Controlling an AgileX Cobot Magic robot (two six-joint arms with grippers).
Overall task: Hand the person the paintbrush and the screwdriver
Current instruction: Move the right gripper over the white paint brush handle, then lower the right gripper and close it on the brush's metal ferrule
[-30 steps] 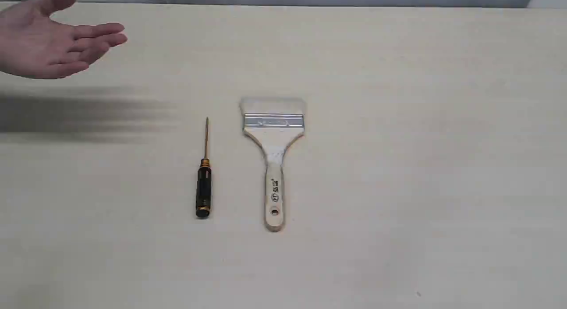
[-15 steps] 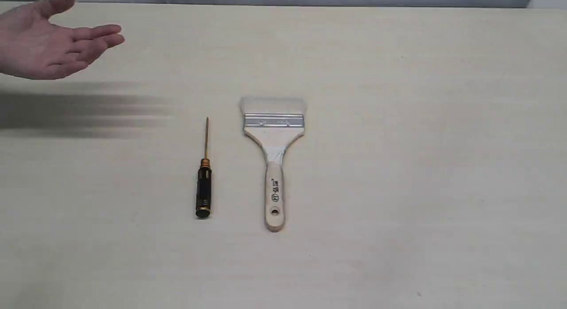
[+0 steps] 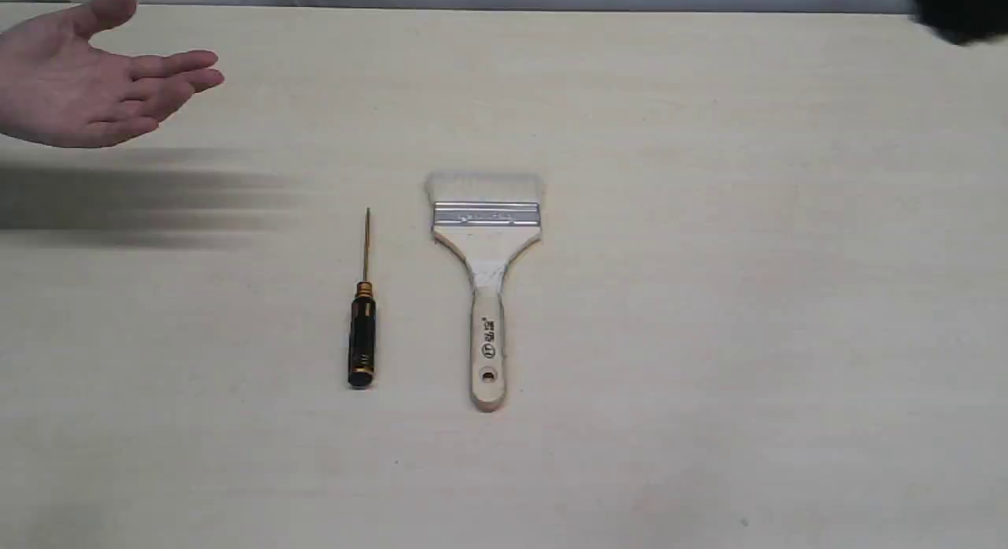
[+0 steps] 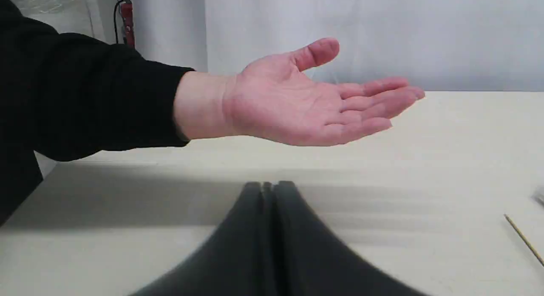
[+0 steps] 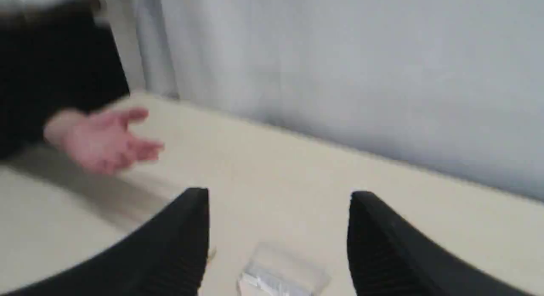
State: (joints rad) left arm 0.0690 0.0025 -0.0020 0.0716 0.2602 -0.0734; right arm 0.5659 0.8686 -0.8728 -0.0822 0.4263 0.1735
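- The screwdriver (image 3: 362, 328) and the paintbrush (image 3: 487, 297) lie side by side, not touching, in the middle of the table (image 3: 748, 297).
- The person's hand (image 3: 87, 84) hovers palm-up over the far left corner.
- The left claw (image 4: 268, 184) is closed and empty.
- The right claw (image 5: 279, 194) is spread wide and holds nothing.

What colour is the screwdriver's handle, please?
The screwdriver has a black handle with gold bands at both ends; the exterior view shows it best.
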